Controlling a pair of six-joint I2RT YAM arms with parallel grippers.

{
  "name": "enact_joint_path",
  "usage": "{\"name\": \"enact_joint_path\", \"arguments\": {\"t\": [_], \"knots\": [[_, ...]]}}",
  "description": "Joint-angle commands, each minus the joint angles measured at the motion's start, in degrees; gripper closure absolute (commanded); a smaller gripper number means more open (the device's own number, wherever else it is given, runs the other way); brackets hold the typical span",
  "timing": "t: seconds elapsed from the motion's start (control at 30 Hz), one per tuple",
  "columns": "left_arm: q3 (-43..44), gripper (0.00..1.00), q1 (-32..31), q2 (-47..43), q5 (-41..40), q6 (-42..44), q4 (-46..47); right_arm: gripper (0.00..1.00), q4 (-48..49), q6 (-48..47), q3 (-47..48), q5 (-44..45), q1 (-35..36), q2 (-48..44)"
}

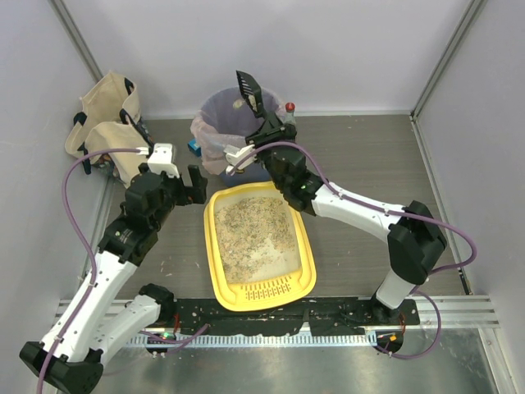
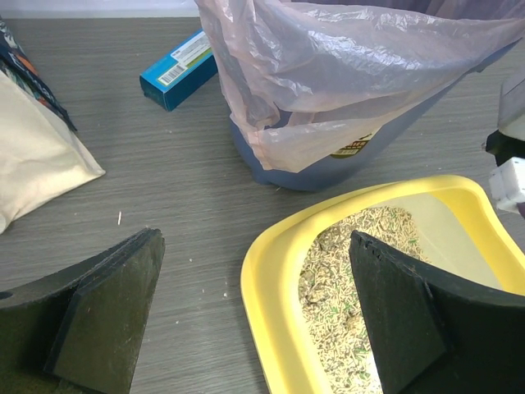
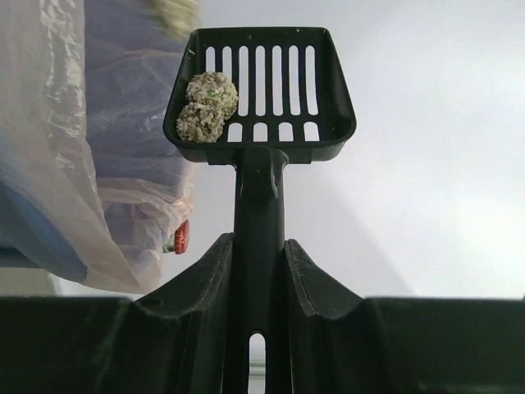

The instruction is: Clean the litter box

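The yellow litter box point(image 1: 305, 246) lies on the floor between the arms, holding beige-grey granules point(image 1: 254, 230), with its slotted grille at the near end. My right gripper point(image 1: 267, 125) is shut on the handle of a black slotted scoop point(image 1: 248, 84) and holds it up over the rim of the blue bin point(image 1: 215, 123). In the right wrist view the scoop point(image 3: 260, 82) holds two round clumps point(image 3: 205, 111), with my right gripper point(image 3: 259, 242) closed on its handle. My left gripper point(image 1: 174, 185) is open and empty, high over the box's far left corner point(image 2: 271, 279).
The blue bin with a clear liner point(image 2: 328, 156) stands just behind the box. Beige bags point(image 1: 107, 123) lie at the far left, with a blue carton point(image 2: 176, 70) beside the bin. A red-capped bottle point(image 1: 289, 107) stands right of the bin. Walls close in on three sides.
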Motion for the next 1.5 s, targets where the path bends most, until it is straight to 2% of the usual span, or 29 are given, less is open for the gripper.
{"name": "enact_joint_path", "arguments": {"t": [0.0,0.13,0.43,0.7,0.8,0.93,0.97,1.03,1.13,1.47], "knots": [[0.4,0.00,-0.4,-1.0,-2.0,1.3,1.0,0.99,10.0,-10.5,-1.0,-2.3,0.3,-1.3],[0.2,0.00,-0.8,-1.0,-2.2,1.3,1.1,0.99,16.3,-18.3,-5.2,-5.7,0.3,-0.7],[0.0,0.00,-0.9,-1.5,-2.3,1.4,1.2,0.99,27.7,-23.5,-10.0,-13.1,-0.4,0.5],[0.0,0.00,-0.9,-1.7,-2.2,1.3,1.2,0.98,29.2,-22.6,-9.7,-12.6,-0.5,0.7],[0.0,0.00,-1.0,-1.8,-2.2,1.5,1.2,0.99,34.2,-21.5,-10.0,-13.3,-0.5,1.9],[0.0,0.00,-0.9,-1.8,-2.3,1.6,1.3,0.99,47.5,-17.2,-8.7,-13.3,-0.5,5.6],[0.0,0.00,-0.9,-1.8,-2.3,1.6,1.3,0.99,53.5,-15.7,-8.2,-12.9,-0.5,7.3],[-0.1,0.00,-0.9,-1.7,-2.3,1.6,1.3,0.99,56.9,-12.1,-7.0,-11.2,-0.4,7.8],[-0.1,0.00,-1.1,-1.5,-2.3,1.6,1.3,0.99,56.2,-4.9,-8.0,-7.6,0.8,4.6],[-0.1,0.00,-1.1,-0.8,-1.3,1.4,1.3,0.99,43.6,13.1,-14.6,5.8,5.6,-11.1]]}}
